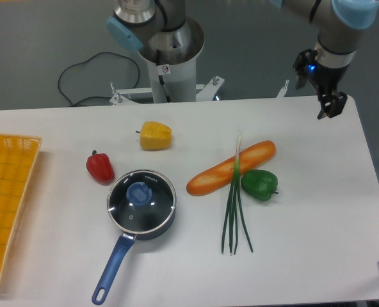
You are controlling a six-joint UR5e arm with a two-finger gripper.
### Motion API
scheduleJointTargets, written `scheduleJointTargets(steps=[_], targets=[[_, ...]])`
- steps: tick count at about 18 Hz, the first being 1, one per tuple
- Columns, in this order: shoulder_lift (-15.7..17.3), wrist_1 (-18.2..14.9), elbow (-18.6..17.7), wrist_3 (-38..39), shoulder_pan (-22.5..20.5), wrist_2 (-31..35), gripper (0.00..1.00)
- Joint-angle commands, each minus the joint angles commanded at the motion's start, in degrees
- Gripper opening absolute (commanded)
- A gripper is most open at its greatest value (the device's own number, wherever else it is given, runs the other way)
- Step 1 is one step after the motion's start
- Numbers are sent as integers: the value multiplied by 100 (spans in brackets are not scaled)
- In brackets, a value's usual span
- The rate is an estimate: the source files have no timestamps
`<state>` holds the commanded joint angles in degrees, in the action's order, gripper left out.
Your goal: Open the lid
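Observation:
The lid [152, 206] is a round clear glass disc with a thin metal rim and a blue centre knob [138, 192]. It lies flat on the dark saucepan [166, 224], left of the table's middle. The pan's long blue handle [112, 268] points toward the front edge. My gripper [331, 107] hangs over the table's far right corner, far from the lid. Its fingers point down, stand apart and hold nothing.
A red pepper [100, 166] and a yellow pepper [155, 135] lie behind the pan. A long orange loaf [231, 167], a green pepper [260, 184] and green onions [234, 211] lie to its right. A yellow basket [4, 192] stands at the left edge.

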<state>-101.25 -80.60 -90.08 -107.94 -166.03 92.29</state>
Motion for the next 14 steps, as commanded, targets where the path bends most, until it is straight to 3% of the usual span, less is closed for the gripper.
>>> scheduleJointTargets(steps=[14], targets=[[-9, 62, -44, 1169, 492, -27, 100]])
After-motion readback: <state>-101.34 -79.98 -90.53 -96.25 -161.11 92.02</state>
